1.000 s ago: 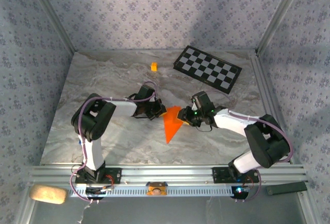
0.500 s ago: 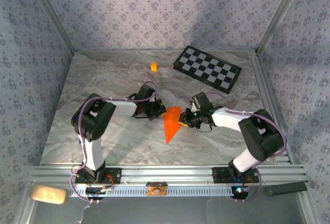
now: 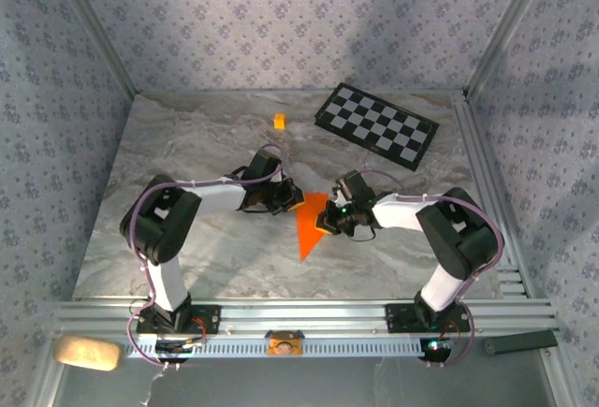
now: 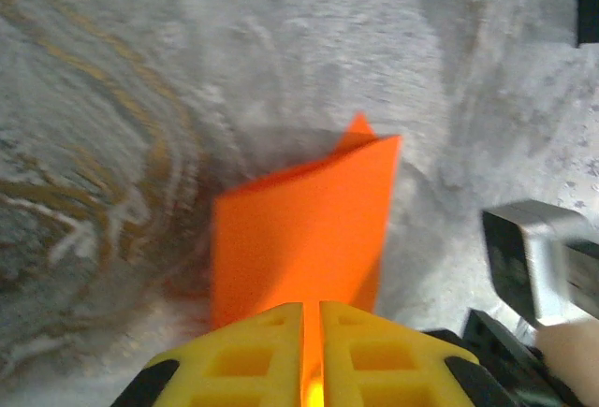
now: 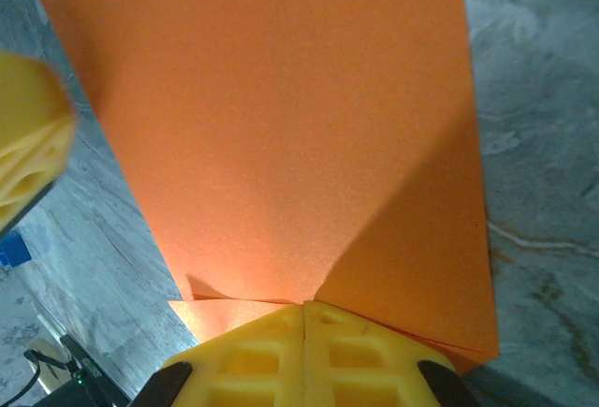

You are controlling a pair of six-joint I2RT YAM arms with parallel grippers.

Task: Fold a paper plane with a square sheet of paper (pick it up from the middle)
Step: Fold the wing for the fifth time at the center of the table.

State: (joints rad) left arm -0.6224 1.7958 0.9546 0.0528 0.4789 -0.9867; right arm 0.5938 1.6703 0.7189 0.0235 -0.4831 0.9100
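Observation:
The square sheet of paper (image 3: 307, 231), bright orange and creased into a pointed shape, lies mid-table with its tip toward the near edge. My left gripper (image 3: 292, 204) is at its upper left corner. In the left wrist view the yellow fingers (image 4: 253, 351) of that gripper (image 4: 312, 306) stand a thin slit apart with the paper (image 4: 299, 229) running between them. My right gripper (image 3: 328, 219) is at the paper's right edge. In the right wrist view this gripper (image 5: 305, 306) is pressed shut where the paper's (image 5: 281, 117) layers meet.
A black-and-white checkered board (image 3: 376, 123) lies at the back right and a tiny orange-yellow cube (image 3: 279, 121) at the back middle. The marble table (image 3: 187, 248) has metal rails on the right and near sides. The other gripper's finger (image 5: 28, 136) shows at the left of the right wrist view.
The right gripper has slid left onto the paper's right edge and closed there. The left gripper stays at the upper left corner.

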